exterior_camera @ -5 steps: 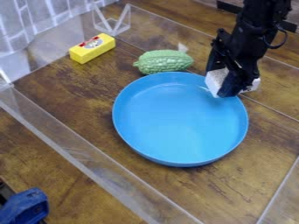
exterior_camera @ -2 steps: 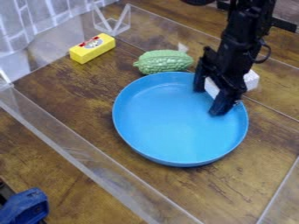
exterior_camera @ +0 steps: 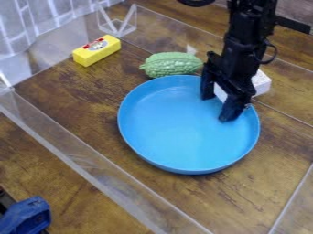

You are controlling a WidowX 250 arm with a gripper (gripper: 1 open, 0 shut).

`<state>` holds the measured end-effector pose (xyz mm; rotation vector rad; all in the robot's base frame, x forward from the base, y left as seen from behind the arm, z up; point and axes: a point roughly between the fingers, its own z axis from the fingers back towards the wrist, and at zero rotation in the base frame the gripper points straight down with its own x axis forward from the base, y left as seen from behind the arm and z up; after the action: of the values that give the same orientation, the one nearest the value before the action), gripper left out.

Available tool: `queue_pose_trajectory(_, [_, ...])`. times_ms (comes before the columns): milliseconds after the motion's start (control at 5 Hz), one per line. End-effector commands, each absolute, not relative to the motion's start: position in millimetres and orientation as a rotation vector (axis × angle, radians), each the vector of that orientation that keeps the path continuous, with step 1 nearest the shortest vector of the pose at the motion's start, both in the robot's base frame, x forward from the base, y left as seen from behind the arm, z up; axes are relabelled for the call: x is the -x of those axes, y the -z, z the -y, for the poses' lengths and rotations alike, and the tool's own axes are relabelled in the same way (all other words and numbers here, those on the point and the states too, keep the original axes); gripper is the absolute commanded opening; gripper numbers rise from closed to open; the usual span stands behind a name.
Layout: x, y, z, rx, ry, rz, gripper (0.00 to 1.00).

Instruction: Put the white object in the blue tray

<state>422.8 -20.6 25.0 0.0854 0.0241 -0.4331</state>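
The blue tray (exterior_camera: 171, 132) lies in the middle of the wooden table. My gripper (exterior_camera: 224, 102) points down over the tray's back right part, its dark fingers (exterior_camera: 232, 110) spread open just above the tray floor. The white object (exterior_camera: 258, 82) shows as a small pale block right behind and to the right of the fingers, by the tray's back right rim. The arm hides most of it. I cannot tell whether it rests inside the tray or on the rim. Nothing is gripped.
A bumpy green oval object (exterior_camera: 171, 64) lies just behind the tray's back left rim. A yellow block with a red label (exterior_camera: 97, 49) sits further back left. Clear plastic walls (exterior_camera: 73, 137) fence the table at the front and left.
The jaws have opened and let go of the white object, which now shows beside the fingers as well as between them. The gripper has sunk a little toward the tray.
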Motion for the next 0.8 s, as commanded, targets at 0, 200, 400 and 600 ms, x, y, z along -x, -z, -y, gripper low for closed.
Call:
queue_pose_trajectory(0, [-422,-44.7,17,-0.076,0.407,0.028,1.0])
queue_pose_trajectory(200, [-417,-38.5,18,-0.056,0.395,0.024,1.0])
queue_pose_trajectory(400, [-413,-32.7,18,-0.036,0.384,0.02,1.0])
queue_pose_trajectory(600, [-409,-27.5,20,-0.012,0.373,0.017,1.0])
